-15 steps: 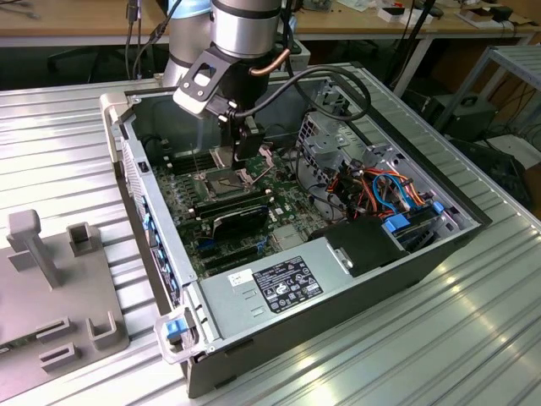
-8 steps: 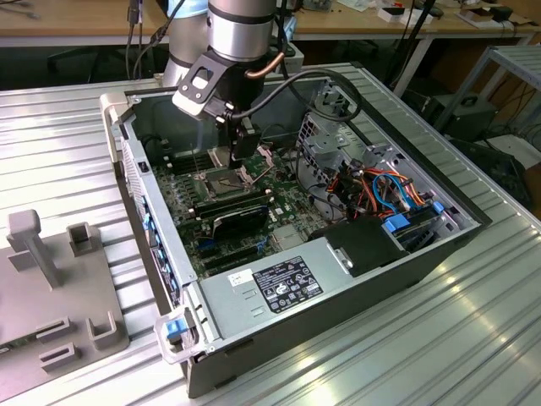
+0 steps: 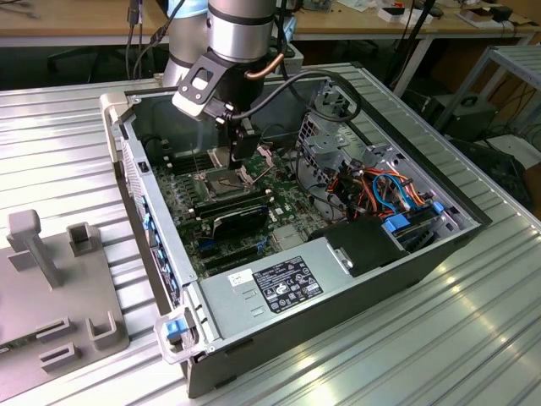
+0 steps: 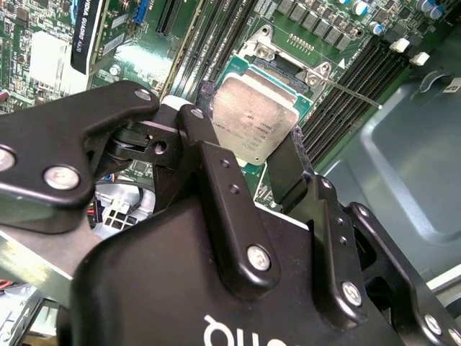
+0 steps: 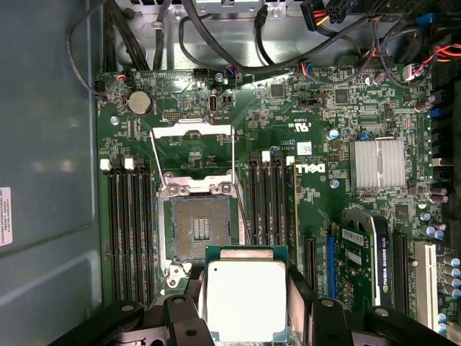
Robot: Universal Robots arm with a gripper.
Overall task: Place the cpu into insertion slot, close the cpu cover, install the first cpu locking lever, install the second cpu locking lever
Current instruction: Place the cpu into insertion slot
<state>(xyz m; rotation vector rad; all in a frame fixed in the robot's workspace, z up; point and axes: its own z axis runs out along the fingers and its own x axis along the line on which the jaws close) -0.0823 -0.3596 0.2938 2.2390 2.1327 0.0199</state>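
**Tech:** What have you got in your gripper?

**Arm:** The cpu. My fingers are clamped on two opposite edges of it, with its metal top facing my wrist cameras. In the first wrist view it sits flat between my fingertips, lifted off the board.

**Tech:** And where is it against the insertion slot?

**Arm:** It is not seated. The slot's dark pin field lies bare just beside the chip. In the exterior view my gripper hangs close over the board at about one o'clock from the slot.

**Tech:** What about the cpu cover?

**Arm:** It is swung open on its hinge, away from the socket on the side opposite me. A thin locking lever stands free beside the socket.

**Tech:** What is in the computer case?

**Arm:** Its lid is off, and I read clock positions from its middle in the exterior view. The motherboard lies across the floor, and the slot is at about ten o'clock. The graphics card is at nine and the labelled power supply at six. A tangle of orange and blue cables lies at two. Long black memory slots flank the socket on both sides.
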